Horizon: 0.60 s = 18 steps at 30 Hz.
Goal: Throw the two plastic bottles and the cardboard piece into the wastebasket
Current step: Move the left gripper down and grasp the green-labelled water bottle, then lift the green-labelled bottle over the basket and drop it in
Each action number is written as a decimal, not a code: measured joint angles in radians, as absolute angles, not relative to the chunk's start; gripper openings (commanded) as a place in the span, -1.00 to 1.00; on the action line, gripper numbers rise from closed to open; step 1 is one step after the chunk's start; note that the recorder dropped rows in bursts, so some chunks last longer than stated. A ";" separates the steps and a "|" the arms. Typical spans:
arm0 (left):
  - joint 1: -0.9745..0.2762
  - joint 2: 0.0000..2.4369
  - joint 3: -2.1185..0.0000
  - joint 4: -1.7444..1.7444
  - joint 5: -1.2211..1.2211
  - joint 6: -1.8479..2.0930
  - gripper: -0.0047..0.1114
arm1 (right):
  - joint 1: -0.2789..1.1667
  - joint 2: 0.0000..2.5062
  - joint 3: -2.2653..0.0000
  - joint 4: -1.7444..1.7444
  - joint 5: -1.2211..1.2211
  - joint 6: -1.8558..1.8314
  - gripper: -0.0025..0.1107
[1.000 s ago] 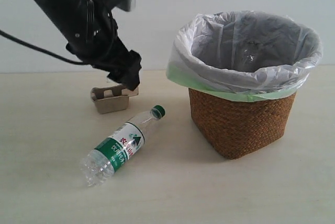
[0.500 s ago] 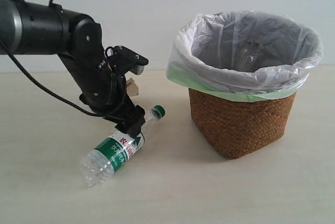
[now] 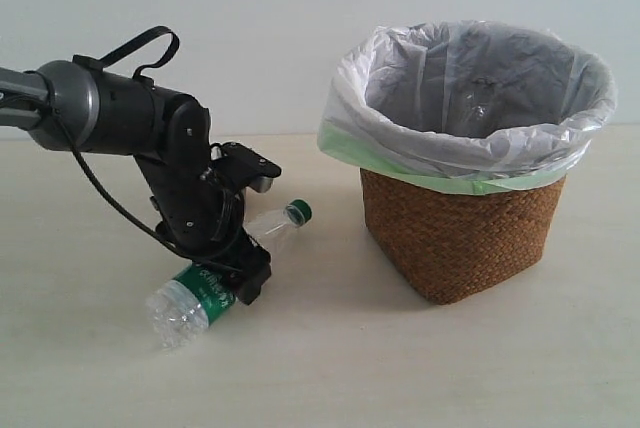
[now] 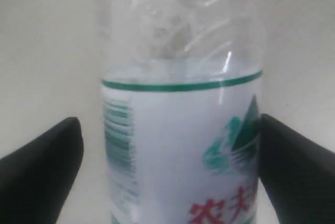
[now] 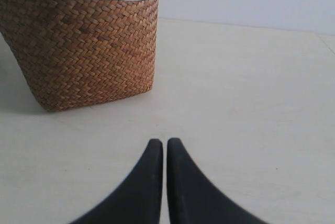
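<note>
1. Where the green-capped bottle (image 3: pixel 190 303) lies on the counter (image 3: pixel 400 368), left of the wastebasket (image 3: pixel 460 233), the left hand (image 3: pixel 245 283) straddles its label.
2. Its fingers (image 4: pixel 47 166) spread wide, flanking it.
3. Near the wastebasket, the right hand (image 5: pixel 165 148) is pinched closed, empty.

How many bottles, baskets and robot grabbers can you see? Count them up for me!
Bottles: 1, the green-capped bottle lying on the table
Baskets: 1, the wastebasket
Grippers: 2, the left gripper and the right gripper
Total: 4
</note>
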<state>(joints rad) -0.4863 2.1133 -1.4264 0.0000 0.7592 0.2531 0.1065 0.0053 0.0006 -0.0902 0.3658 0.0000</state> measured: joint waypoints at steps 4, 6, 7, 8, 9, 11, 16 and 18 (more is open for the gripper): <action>-0.486 2.129 -1.423 -0.064 0.761 0.363 -0.29 | 0.107 0.005 0.001 -0.090 0.366 0.000 -0.96; -0.486 2.130 -1.423 -0.074 0.761 0.408 -0.76 | 0.107 0.005 0.001 -0.090 0.366 0.000 -0.96; -0.486 2.130 -1.423 -0.076 0.765 0.422 -0.84 | 0.107 0.005 0.001 -0.090 0.366 0.000 -0.96; -0.486 2.130 -1.423 -0.076 0.772 0.428 -0.84 | 0.107 0.005 0.001 -0.090 0.366 0.000 -0.96; -0.486 2.128 -1.423 -0.074 0.785 0.434 -0.85 | 0.107 0.005 0.001 -0.090 0.366 0.000 -0.96; -0.486 2.122 -1.423 -0.052 0.821 0.439 -0.85 | 0.107 0.005 0.001 -0.090 0.366 0.000 -0.96; -0.486 2.055 -1.412 0.039 0.910 0.431 -0.85 | 0.107 0.005 0.001 -0.090 0.366 0.000 -0.96; -0.486 2.000 -1.412 0.089 0.925 0.418 -0.85 | 0.107 0.005 0.001 -0.090 0.366 0.000 -0.96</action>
<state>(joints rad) -0.4863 2.0004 -1.4121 0.0892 0.9248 0.4184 0.1065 0.0053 0.0006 -0.0902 0.3658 0.0000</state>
